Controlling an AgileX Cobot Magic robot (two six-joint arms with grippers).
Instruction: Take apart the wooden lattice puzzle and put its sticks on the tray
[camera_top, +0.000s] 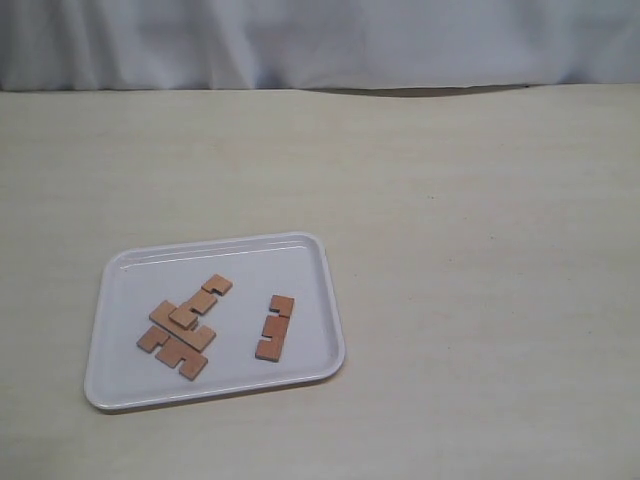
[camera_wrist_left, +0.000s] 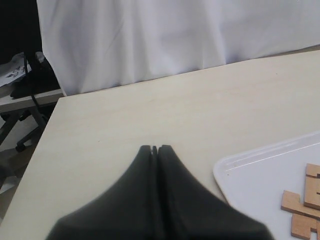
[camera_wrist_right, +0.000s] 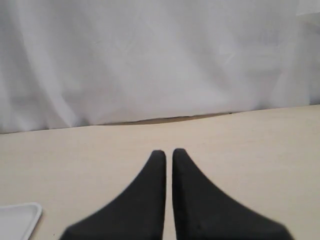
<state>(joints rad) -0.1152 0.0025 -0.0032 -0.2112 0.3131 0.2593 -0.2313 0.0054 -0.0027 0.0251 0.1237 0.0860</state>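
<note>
Exterior view: the white tray (camera_top: 125, 300) sits on the pale wood-grain table (camera_top: 480, 250), in the near left part of the scene, with a white curtain (camera_top: 320, 40) hanging behind the far edge. All the reddish-brown notched sticks (camera_top: 185, 325) lie flat inside the tray, loose and no longer crossed into a grid. Three of them bunch together in the tray's left half, touching and partly overlapping at slanted angles. The fourth stick (camera_top: 274, 328) lies on its own towards the tray's right side, apart from the bunch, with its notches facing the bunch. Neither arm appears in this view. In the left wrist view, the left gripper (camera_wrist_left: 155, 148) hangs above bare table just beside a rounded corner of the tray (camera_wrist_left: 250, 170). Its dark fingers (camera_wrist_left: 175, 190) are pressed together at the tips and hold nothing, and part of the stick bunch (camera_wrist_left: 300, 205) shows at the picture's edge. In the right wrist view, the right gripper (camera_wrist_right: 168, 152) is also over bare table, its fingers (camera_wrist_right: 195, 200) drawn almost together with only a thin slit between them and nothing in it. One corner of the tray (camera_wrist_right: 17, 217) shows off to one side, well apart from the tips.
</note>
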